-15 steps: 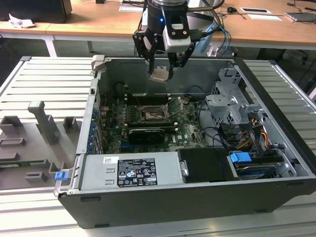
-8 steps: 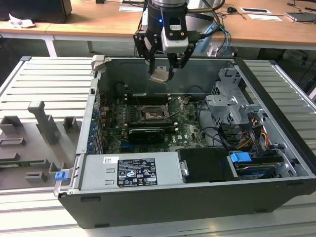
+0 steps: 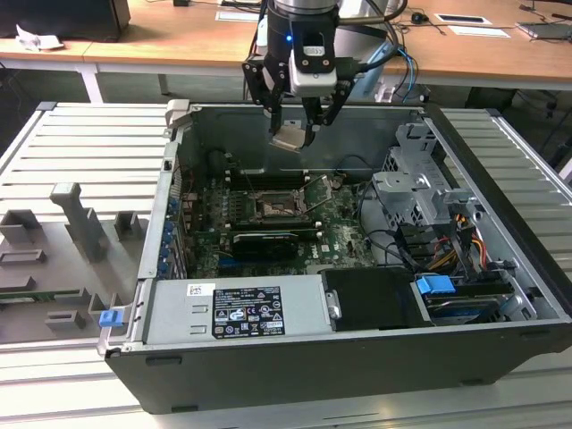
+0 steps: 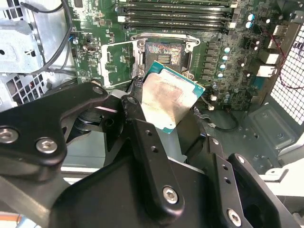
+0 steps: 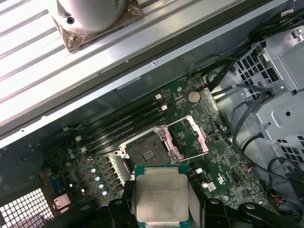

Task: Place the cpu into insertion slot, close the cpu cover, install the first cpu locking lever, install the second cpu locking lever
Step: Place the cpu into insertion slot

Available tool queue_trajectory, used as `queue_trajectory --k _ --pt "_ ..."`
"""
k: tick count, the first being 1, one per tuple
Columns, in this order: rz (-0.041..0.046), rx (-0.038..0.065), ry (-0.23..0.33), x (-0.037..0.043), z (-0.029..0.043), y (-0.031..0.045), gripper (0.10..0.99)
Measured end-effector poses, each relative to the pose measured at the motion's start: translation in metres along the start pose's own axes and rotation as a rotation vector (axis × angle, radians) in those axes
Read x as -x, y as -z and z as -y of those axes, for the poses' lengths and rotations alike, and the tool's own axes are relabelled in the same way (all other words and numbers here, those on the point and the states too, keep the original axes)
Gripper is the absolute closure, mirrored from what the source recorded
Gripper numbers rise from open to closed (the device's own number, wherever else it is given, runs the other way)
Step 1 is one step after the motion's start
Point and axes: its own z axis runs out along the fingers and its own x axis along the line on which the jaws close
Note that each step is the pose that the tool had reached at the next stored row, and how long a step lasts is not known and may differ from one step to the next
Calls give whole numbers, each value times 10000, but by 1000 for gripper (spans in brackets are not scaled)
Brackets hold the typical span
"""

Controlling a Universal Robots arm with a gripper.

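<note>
My gripper (image 3: 293, 134) hangs above the open computer case, shut on the cpu (image 3: 290, 139), a flat square chip with a pale metal top and green rim. In both wrist views the cpu (image 4: 171, 97) (image 5: 161, 197) sits between the black fingers (image 4: 135, 118), tilted in the second wrist view. The insertion slot (image 3: 275, 208) (image 4: 164, 53) (image 5: 145, 153) lies below on the green board, its dark pin field bare. The cpu cover (image 4: 118, 59) (image 5: 188, 137) is swung open beside the slot. The cpu is well above the slot and apart from it.
Long black memory slots (image 4: 175, 14) run beside the socket. A metal drive cage (image 3: 420, 192) with cables (image 3: 465, 241) fills the exterior view's right of the case. A grey power supply (image 3: 237, 308) sits at the front. Grey fixtures (image 3: 80, 223) stand outside on the exterior view's left.
</note>
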Motion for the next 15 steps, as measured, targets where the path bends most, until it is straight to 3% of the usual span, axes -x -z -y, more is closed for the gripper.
queue_trajectory --k 9,15 --pt "110 -4 -1071 0 1 -13 557" --pt "141 -18 -1321 1 2 -23 557"
